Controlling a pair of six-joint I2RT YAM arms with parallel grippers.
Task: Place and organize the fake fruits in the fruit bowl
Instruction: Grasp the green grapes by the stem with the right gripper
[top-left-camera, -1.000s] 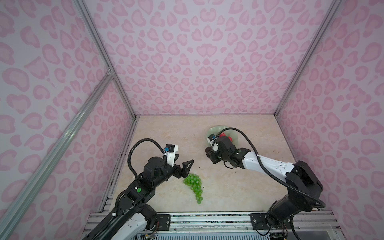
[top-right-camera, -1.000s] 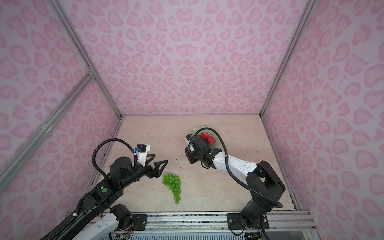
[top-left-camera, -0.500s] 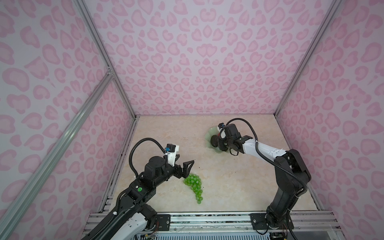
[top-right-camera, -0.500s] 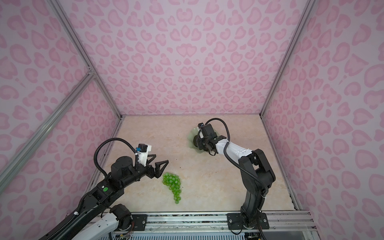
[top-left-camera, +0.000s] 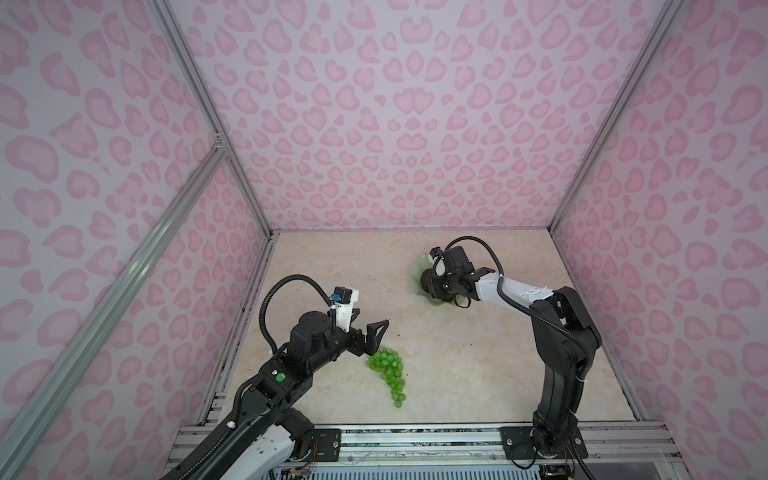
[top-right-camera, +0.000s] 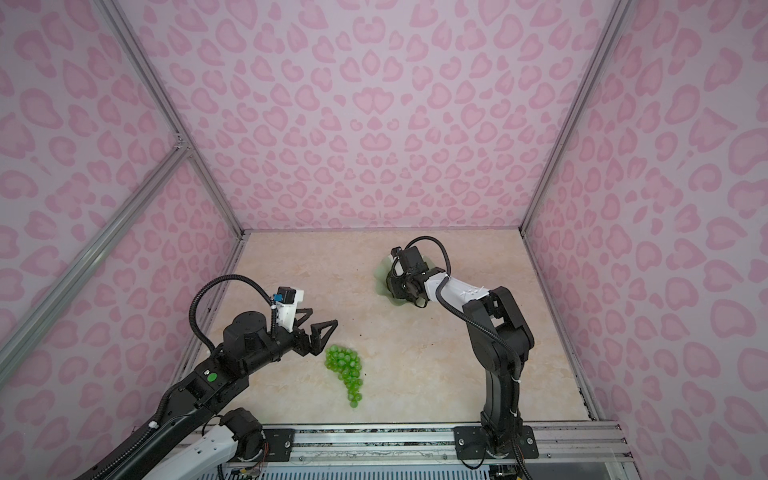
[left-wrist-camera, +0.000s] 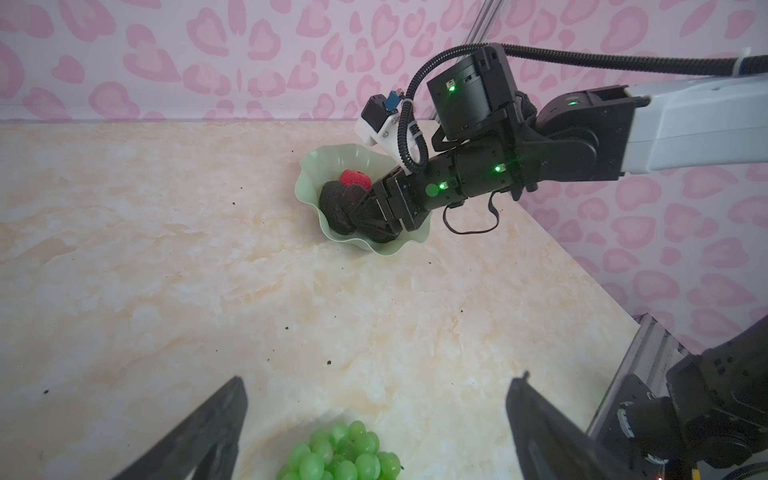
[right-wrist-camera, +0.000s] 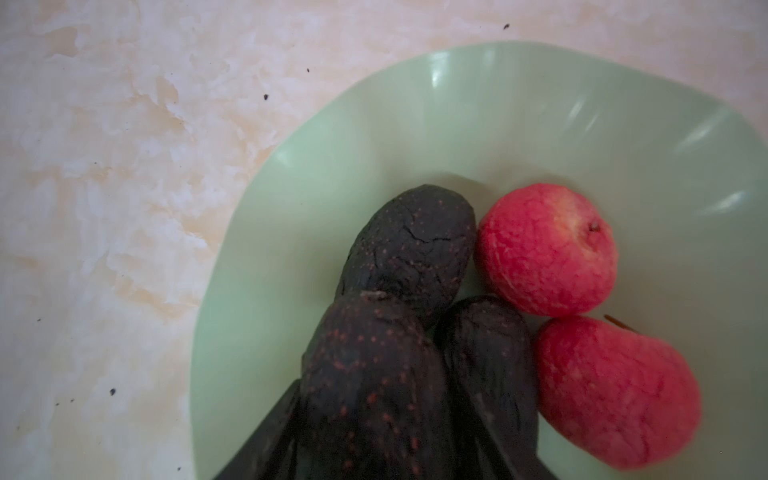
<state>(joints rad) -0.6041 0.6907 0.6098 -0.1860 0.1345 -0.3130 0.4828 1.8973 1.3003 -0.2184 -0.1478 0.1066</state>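
The pale green bowl with a wavy rim sits on the marbled beige worktop, right of centre and toward the rear in both top views. The right gripper reaches down into it from the right and covers most of the dish. The right wrist view looks straight into the bowl. Three dark, rough-skinned avocados lie bunched together on its floor, touching one another. Two red fruits sit just beside them and against each other. The right gripper has a dark finger on either side of the nearest avocado. Black on black and blurred, so I cannot tell whether it is clamped on that fruit or has let go. Seen from the left wrist camera, the right gripper points down among the avocados inside the bowl, with one red fruit showing behind them. The bunch of green grapes lies flat on the worktop outside the bowl and well apart from it, in the lower middle of both top views and a little left of centre. Its wide end is toward the left gripper, which hangs just beside that end. The left gripper is spread wide and holds nothing. In its own wrist view its fingers stand far apart over bare worktop, with the grapes showing between them.
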